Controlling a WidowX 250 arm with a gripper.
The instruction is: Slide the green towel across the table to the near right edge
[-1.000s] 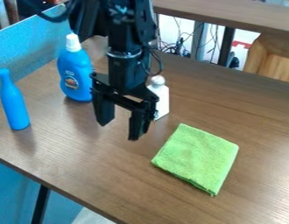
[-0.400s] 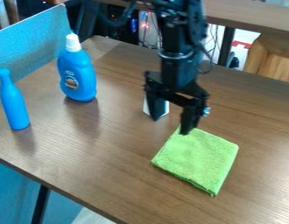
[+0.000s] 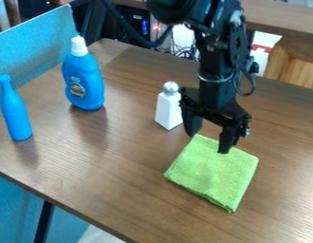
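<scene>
The claw, empty and spread wide, hung by the green cloth's far edge, where careful lowering needed clearance from the white bottle.

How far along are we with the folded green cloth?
Positioning looks largely done: the black two-finger gripper hangs over the far end of the folded green cloth, fingers apart. Nothing is in its grasp. Any grip is left to do: the cloth lies flat on the brown wooden table.
</scene>
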